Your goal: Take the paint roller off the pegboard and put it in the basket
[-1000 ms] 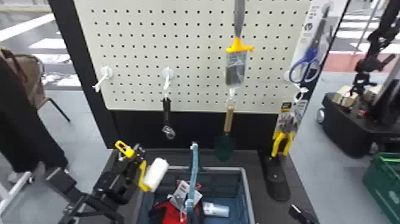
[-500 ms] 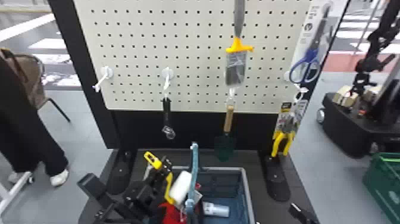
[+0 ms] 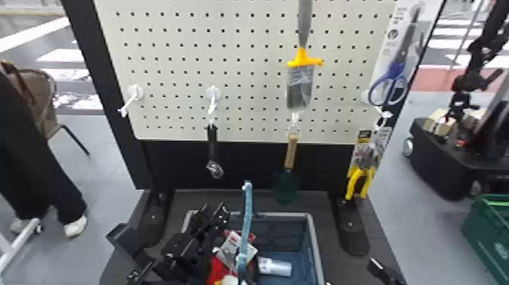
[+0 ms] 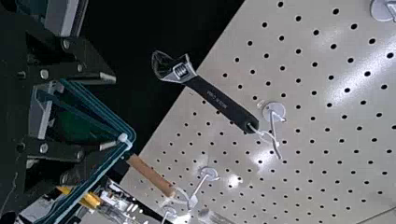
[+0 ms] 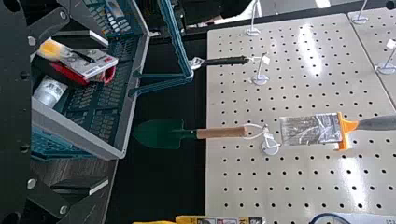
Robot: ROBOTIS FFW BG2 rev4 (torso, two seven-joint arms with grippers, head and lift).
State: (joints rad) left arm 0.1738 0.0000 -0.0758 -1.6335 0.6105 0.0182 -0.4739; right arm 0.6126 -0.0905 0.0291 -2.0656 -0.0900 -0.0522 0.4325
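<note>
Presently, the left gripper (image 3: 213, 215) is over the left part of the basket (image 3: 316, 242), its jaws parted and empty. The right gripper (image 3: 380, 268) is parked near the tabletop's right edge, jaws likewise parted and empty.

The paint roller (image 3: 229, 280) lies inside the basket, off the pegboard (image 3: 250, 83), its white and yellow parts partly visible beside a red item (image 3: 216, 265). A white packet (image 3: 229, 248) rests at a tilt against the red item; a clear bottle (image 3: 278, 267) lies on its side to the right of them. The blue basket handle (image 3: 247, 216) stands raised.

The basket sits on the dark tabletop (image 3: 318, 202), between its left and right edges. Black stand feet (image 3: 350, 227) occupy its far-left and far-right corners.

Beyond the far edge rises the pegboard. Noted on it, from left: a white hook (image 3: 135, 93), a wrench (image 3: 213, 146), a trowel (image 3: 291, 151) with a brush (image 3: 299, 87) above, and yellow-handled pliers (image 3: 358, 182) below packaged scissors (image 3: 390, 89). A green crate (image 3: 483, 235) is on the floor, right of the tabletop.
</note>
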